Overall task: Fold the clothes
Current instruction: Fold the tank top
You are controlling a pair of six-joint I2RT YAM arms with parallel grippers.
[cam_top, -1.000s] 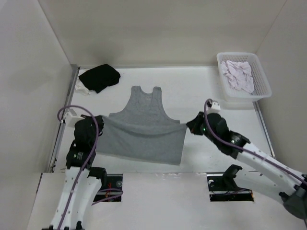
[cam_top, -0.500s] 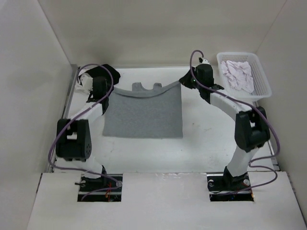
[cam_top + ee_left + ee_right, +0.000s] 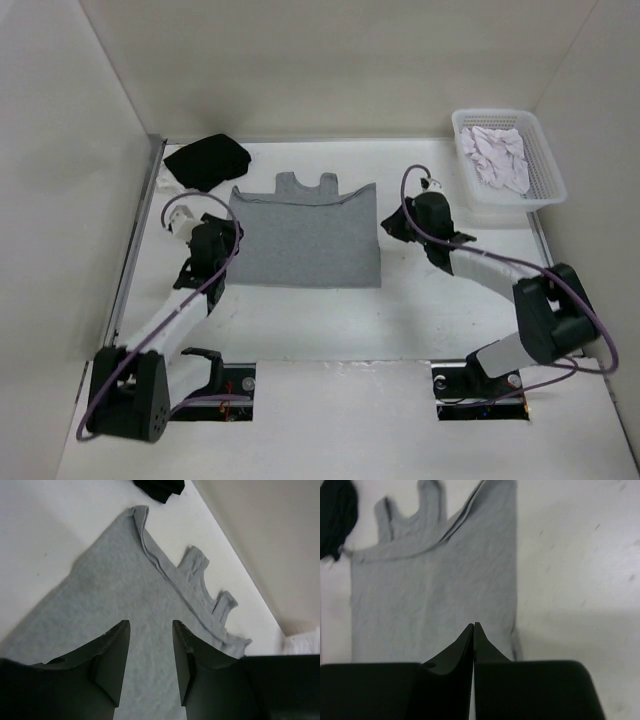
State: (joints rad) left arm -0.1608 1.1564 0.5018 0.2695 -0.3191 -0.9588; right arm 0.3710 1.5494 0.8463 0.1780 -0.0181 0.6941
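Observation:
The clothes (image 3: 305, 240) are a grey garment lying flat mid-table, doubled over, with its lower hem laid up near the shoulder straps (image 3: 200, 562). My left gripper (image 3: 224, 238) hovers at the garment's left edge, open, and grey fabric (image 3: 125, 585) shows through the gap between its fingers (image 3: 150, 624). Beside the garment's right edge my right gripper (image 3: 391, 224) is shut with nothing in it. In the right wrist view its closed tips (image 3: 474, 625) point over the grey cloth (image 3: 435, 590).
A black garment (image 3: 207, 160) lies bunched at the back left, close to the grey garment's corner. A white mesh basket (image 3: 548, 165) with pale crumpled cloth (image 3: 497, 155) stands at the back right. Walls close in left, right and behind.
Both arms carried the hem up to the straps, folding the garment in half, then drew back toward me. The left gripper opened and let go; the hem now lies flat.

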